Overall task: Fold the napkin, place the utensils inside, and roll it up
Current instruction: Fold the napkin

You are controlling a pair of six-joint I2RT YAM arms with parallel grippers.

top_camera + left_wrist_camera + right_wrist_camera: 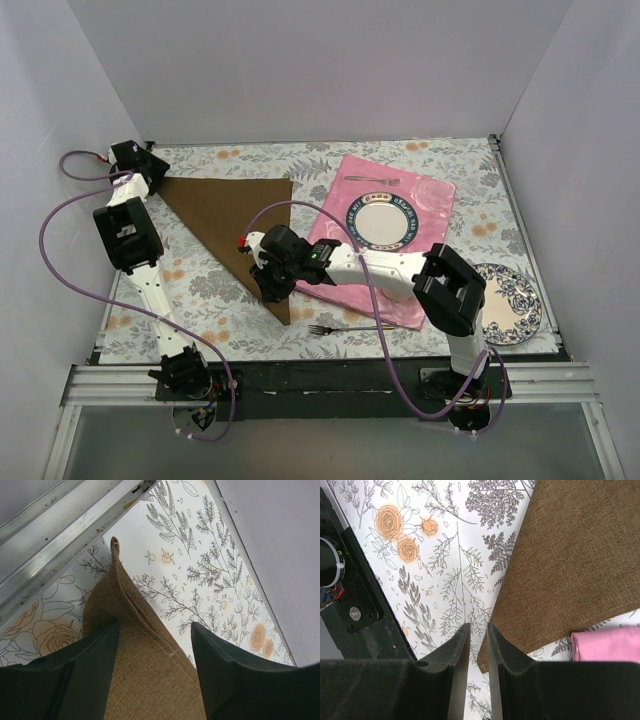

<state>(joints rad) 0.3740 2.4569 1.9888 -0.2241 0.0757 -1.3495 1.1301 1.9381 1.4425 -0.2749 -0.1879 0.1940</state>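
- Left gripper (155,625): jaws stand apart, astride the far corner of the napkin (240,215). The cloth rises in a ridge between the fingers, against one and clear of the other, so nothing is clamped
- Right gripper (479,626): jaws almost together and empty. The narrow slit between them shows the napkin's near tip and some of the floral table cover
- Napkin: a flat brown triangle whose long edge runs from one gripper to the other. It reads as one diagonal fold made, with no utensil inside yet
- Step in hand (judged): taking both ends of the long edge for the next fold. The right gripper needs wider jaws and a move down onto the tip. Each gripper should close low on the very corner, cloth only, and both should lift together so the edge stays taut and the layers land matched
- Fork (345,328): on the table cover behind the right gripper, toward that arm's base and apart from the napkin. A second silver utensil (372,180) lies on the pink mat (430,200), well off to the right gripper's outer side, beyond the plate (350,222)
- In the way: the pink mat's edge lies near the right gripper's fingers and could be pinched along with the napkin. The right forearm lies across the mat, close beside the plate. A purple cable (300,205) arches over the napkin's side edge
- Patterned plate (520,290): by the right arm's elbow, well apart from both grippers
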